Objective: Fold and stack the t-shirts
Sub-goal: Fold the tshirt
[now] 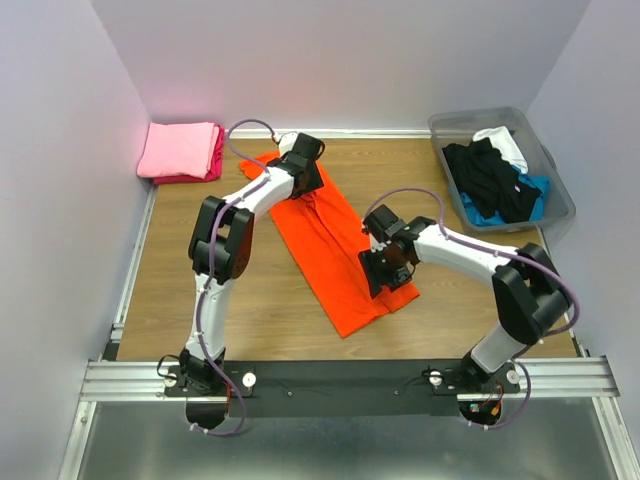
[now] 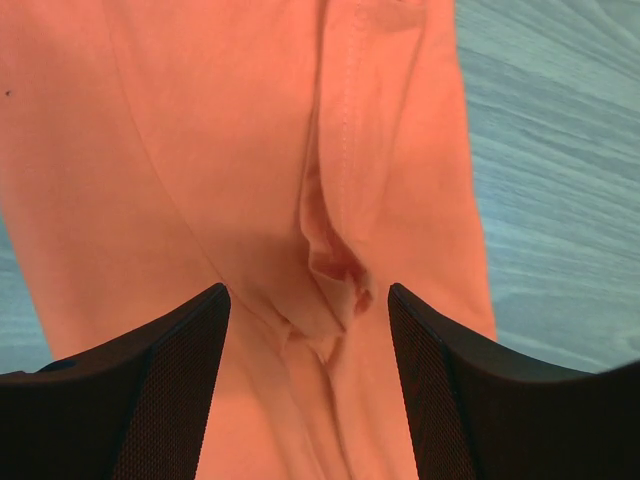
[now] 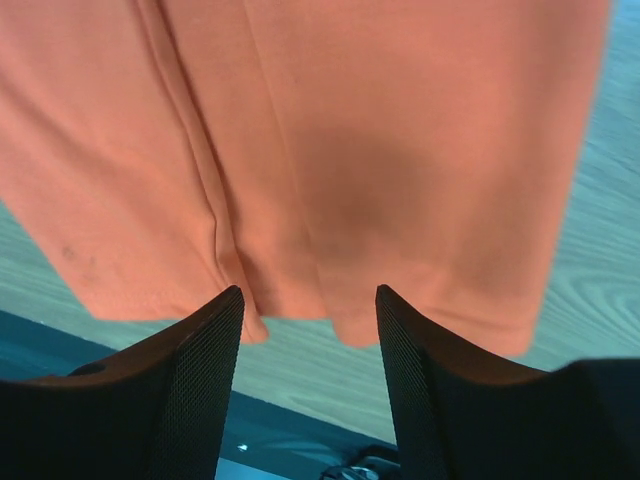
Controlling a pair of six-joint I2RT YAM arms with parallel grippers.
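A bright orange t-shirt (image 1: 325,240) lies on the wooden table as a long narrow strip, running from far left to near right. My left gripper (image 1: 305,160) hovers over its far end. In the left wrist view the left gripper (image 2: 307,290) is open, and a puckered fold of orange cloth (image 2: 335,270) sits between its fingers without being pinched. My right gripper (image 1: 380,272) is over the strip's near end. There the right gripper (image 3: 309,291) is open just above the hem of the orange cloth (image 3: 400,150). A folded light pink t-shirt (image 1: 180,148) rests on a magenta one (image 1: 186,179) at the far left.
A translucent grey bin (image 1: 560,205) at the far right holds black (image 1: 490,175), white (image 1: 505,140) and blue (image 1: 535,190) t-shirts in a loose heap. White walls close the table on three sides. A black rail (image 1: 340,380) carrying both arm bases runs along the near edge.
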